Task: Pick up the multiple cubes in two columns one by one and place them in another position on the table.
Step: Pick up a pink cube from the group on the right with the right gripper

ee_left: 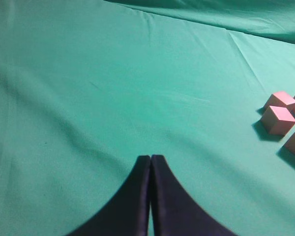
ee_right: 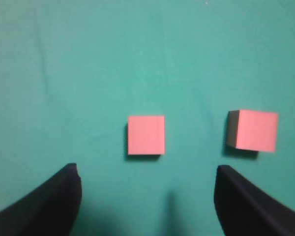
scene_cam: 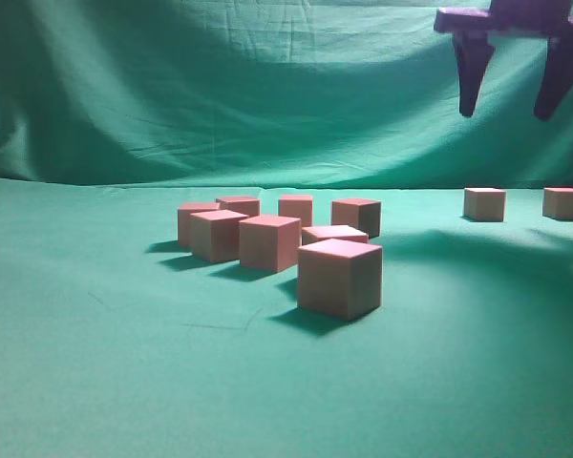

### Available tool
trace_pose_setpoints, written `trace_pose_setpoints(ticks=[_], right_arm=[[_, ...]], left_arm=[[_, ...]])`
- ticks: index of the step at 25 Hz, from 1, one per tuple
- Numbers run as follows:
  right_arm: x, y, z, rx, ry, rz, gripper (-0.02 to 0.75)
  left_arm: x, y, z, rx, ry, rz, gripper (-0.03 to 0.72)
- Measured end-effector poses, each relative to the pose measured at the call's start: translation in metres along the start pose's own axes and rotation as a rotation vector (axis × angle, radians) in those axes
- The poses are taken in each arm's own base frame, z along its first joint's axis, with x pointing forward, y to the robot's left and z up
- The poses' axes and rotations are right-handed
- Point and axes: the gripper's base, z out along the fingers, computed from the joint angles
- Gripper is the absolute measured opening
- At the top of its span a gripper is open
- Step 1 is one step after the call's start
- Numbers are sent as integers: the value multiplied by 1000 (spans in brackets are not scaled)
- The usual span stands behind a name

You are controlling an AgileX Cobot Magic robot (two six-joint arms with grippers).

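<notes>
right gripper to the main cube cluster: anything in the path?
Nothing visible. The right gripper hangs open and empty, high above the two placed cubes. Only bare table lies between them and the cluster of eight cubes.

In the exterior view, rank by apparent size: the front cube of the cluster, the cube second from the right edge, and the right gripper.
1. Right gripper, largest, cropped by the frame, so unsure.
2. Front cube, though it sits nearest the camera.
3. Cube second from the right edge, smallest, being farther back.
</notes>
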Motion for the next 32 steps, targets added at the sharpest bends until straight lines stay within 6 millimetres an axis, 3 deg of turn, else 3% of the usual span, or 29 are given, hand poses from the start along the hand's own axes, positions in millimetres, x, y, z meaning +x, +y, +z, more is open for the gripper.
trace_pose_setpoints(ticks=[6, 10, 22, 27, 32], right_arm=[[-16, -7, 41, -15, 8, 16, 556], [-16, -6, 65, -26, 31, 4, 556], [-8, -8, 100, -23, 98, 5, 556], [-8, -8, 102, -23, 98, 6, 272], [-8, -8, 99, -22, 117, 4, 259]], left_arm=[[0, 0, 0, 0, 0, 0, 0], [0, 0, 0, 0, 0, 0, 0], [0, 0, 0, 0, 0, 0, 0], [0, 0, 0, 0, 0, 0, 0], [0, 0, 0, 0, 0, 0, 0]])
